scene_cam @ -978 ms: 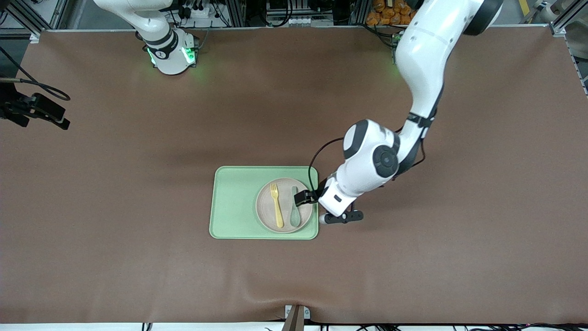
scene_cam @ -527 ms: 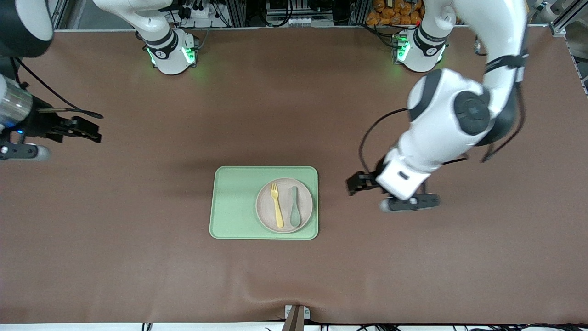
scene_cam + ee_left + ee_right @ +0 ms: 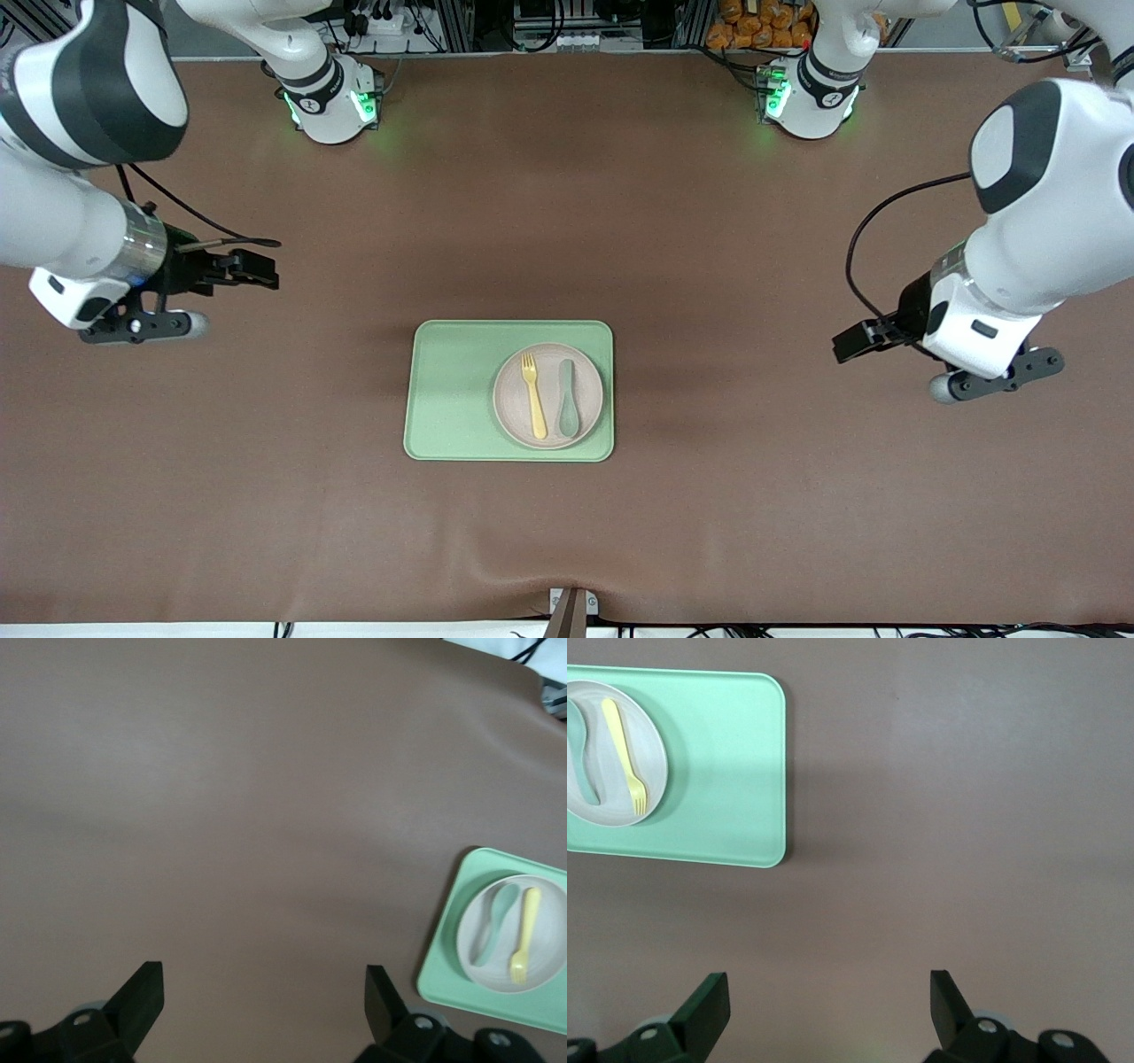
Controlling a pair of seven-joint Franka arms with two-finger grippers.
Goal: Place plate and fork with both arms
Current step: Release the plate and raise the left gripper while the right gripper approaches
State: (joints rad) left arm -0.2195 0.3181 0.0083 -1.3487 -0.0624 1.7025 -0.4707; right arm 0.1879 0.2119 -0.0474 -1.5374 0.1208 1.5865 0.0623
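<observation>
plate [image 3: 547, 396] with fork [image 3: 532, 395] on tray [image 3: 452, 390] | brown table [image 3: 620, 221] | left end effector [image 3: 852, 341], right end effector [image 3: 252, 270] released

You have a tray [image 3: 452, 390] mid-table: plate [image 3: 547, 356] on it, fork [image 3: 532, 394] and spoon [image 3: 567, 410] side by side on plate

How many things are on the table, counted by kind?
Tray: 1
Plate: 1
Fork: 1
Spoon: 1
Total: 4
</observation>
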